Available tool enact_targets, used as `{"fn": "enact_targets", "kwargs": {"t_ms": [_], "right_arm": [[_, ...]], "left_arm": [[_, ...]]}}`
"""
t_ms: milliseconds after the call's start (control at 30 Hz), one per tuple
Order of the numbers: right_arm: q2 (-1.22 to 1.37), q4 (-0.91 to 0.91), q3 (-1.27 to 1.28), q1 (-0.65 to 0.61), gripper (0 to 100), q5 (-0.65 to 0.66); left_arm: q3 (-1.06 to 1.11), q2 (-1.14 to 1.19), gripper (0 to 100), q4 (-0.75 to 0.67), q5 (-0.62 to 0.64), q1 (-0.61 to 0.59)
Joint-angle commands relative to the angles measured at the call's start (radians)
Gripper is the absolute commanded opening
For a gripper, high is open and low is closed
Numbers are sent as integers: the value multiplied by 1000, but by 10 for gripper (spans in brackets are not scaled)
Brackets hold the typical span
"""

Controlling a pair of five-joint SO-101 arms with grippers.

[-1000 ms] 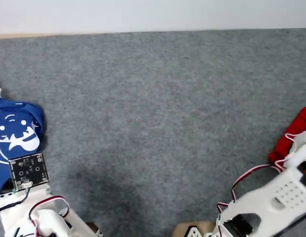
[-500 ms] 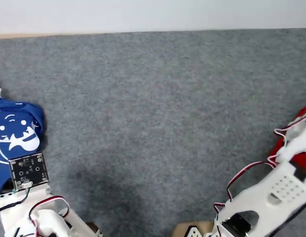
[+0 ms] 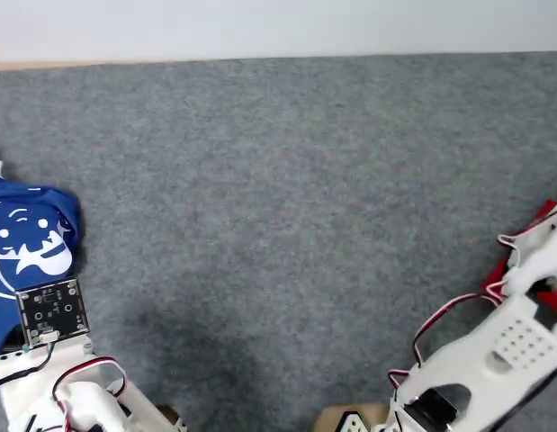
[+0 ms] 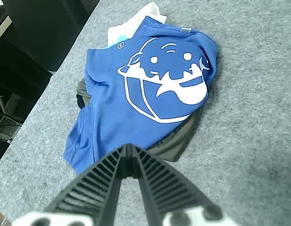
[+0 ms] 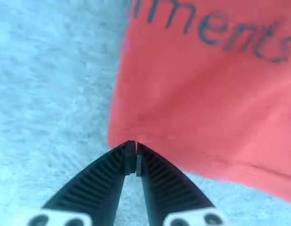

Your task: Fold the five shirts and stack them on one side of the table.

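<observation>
My left tool [image 4: 129,153] is clenched, its 2 fingers pressed together over the near hem of the blue shirt [image 4: 150,94]. That shirt tops a pile at the left edge of the counter [image 3: 287,180], with an olive garment [image 4: 176,143] and a white garment [image 4: 124,29] showing beneath it. My right tool [image 5: 131,157] is also clenched, tips at the hem of the red shirt [image 5: 206,94] at the counter's right edge. I cannot tell whether it pinches cloth.
</observation>
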Motion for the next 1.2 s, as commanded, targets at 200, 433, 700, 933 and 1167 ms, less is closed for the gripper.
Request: {"fn": "enact_targets", "kwargs": {"t_ms": [200, 433, 700, 933, 1167], "right_arm": [[-82, -174, -5, -56, 13, -12], [114, -302, 17, -53, 13, -11], [-104, -180, 17, -7, 13, -5], [-199, -168, 25, 131, 13, 40], [-44, -186, 31, 272, 13, 184]], "left_arm": [[-8, -3, 5, -20, -6, -3], [-8, -3, 5, -20, -6, -5], [-10, -3, 5, -18, -6, -6], [-4, -3, 5, -20, -6, -2], [-4, -3, 5, -21, -6, -2]]}}
